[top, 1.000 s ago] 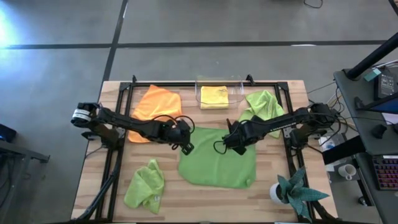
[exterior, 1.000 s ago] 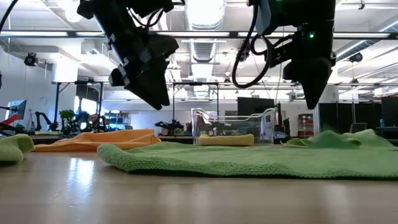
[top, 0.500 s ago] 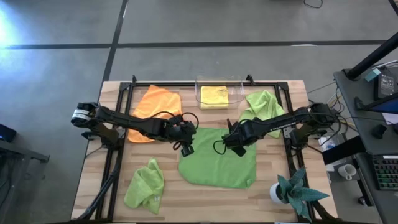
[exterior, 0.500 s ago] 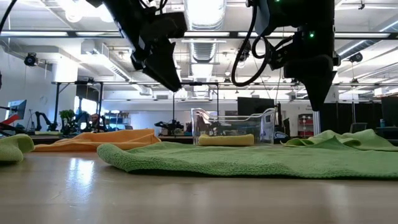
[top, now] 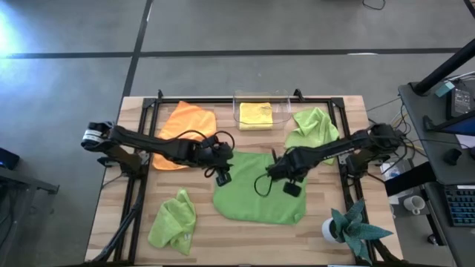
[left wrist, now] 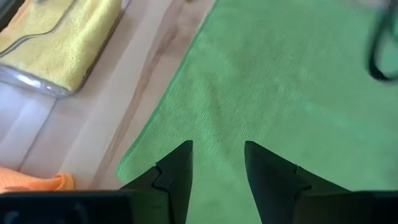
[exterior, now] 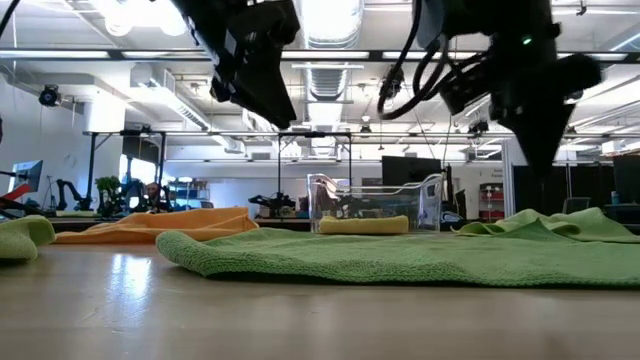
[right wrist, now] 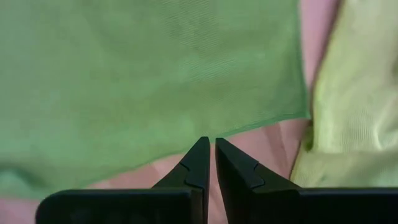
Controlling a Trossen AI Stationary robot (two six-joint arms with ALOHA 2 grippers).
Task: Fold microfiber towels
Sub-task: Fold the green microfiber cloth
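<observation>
Two pincers hang above the spread lime towel (top: 260,189) on the counter (top: 111,208). Since a second ago the right pincer (right wrist: 208,163), nearly closed and empty, has slid toward the towel's right edge; the left pincer (left wrist: 217,168), parted, hovers over its far-left corner. A corner grasp seems next.

A pale wooden surface (top: 111,222) carries five cloths. A spread green towel (top: 260,200) lies flat under both pincers, the left pincer (top: 223,174) and the right pincer (top: 276,172). An orange towel (top: 185,122) lies beyond the left pincer, a crumpled green towel (top: 315,126) beyond the right. A clear bin (top: 261,100) holds a yellow towel (top: 256,115). Another bunched green towel (top: 172,219) and a potted plant (top: 349,228) sit at the near edge.
</observation>
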